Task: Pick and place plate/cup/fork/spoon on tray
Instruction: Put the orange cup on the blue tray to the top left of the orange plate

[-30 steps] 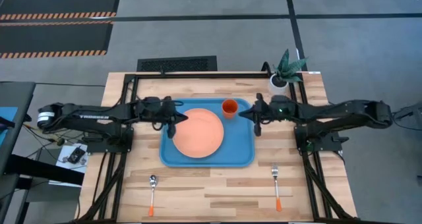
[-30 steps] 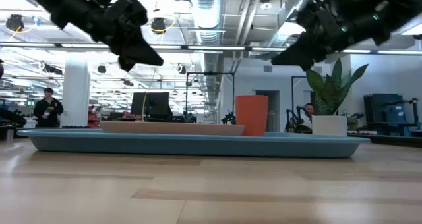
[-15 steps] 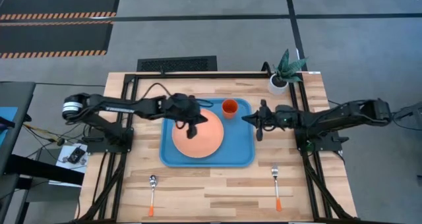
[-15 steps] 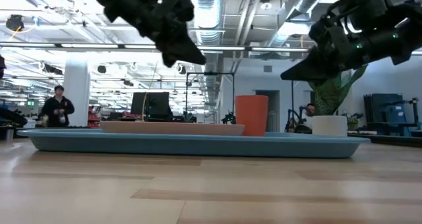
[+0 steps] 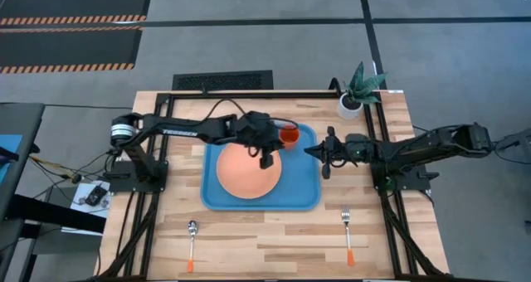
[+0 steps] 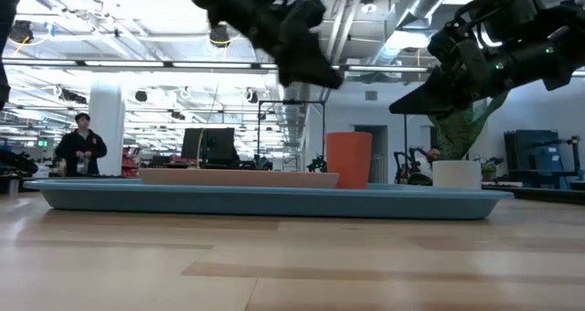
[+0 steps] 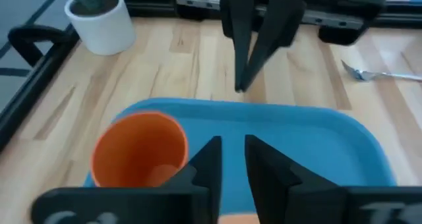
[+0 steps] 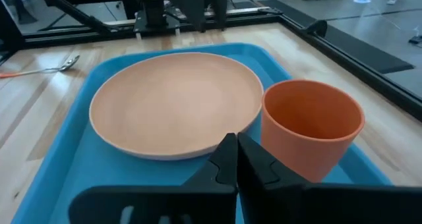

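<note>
The salmon-orange plate (image 5: 247,171) lies flat in the blue tray (image 5: 307,195). The orange cup (image 5: 289,135) stands upright in the tray's far right corner. The spoon (image 5: 192,242) lies on the table near the front left, the fork (image 5: 348,232) near the front right. My left gripper (image 5: 276,147) hovers above the plate's far right part, just beside the cup (image 7: 140,148). Its fingers (image 7: 232,145) stand a narrow gap apart and are empty. My right gripper (image 5: 309,149) is shut and empty above the tray's right rim, pointing at the cup (image 8: 312,128).
A white pot with a green plant (image 5: 355,99) stands at the table's far right corner. A black frame (image 5: 224,94) runs along the far edge. Bare wood lies between the tray and the near edge. A person (image 6: 80,151) stands far off in the room.
My left gripper has swept toward the table's right edge, from the tray's left rim across the plate to beside the cup, staying above both. My right gripper sank a little at first, then kept still. Plate, cup, fork and spoon have not moved.
</note>
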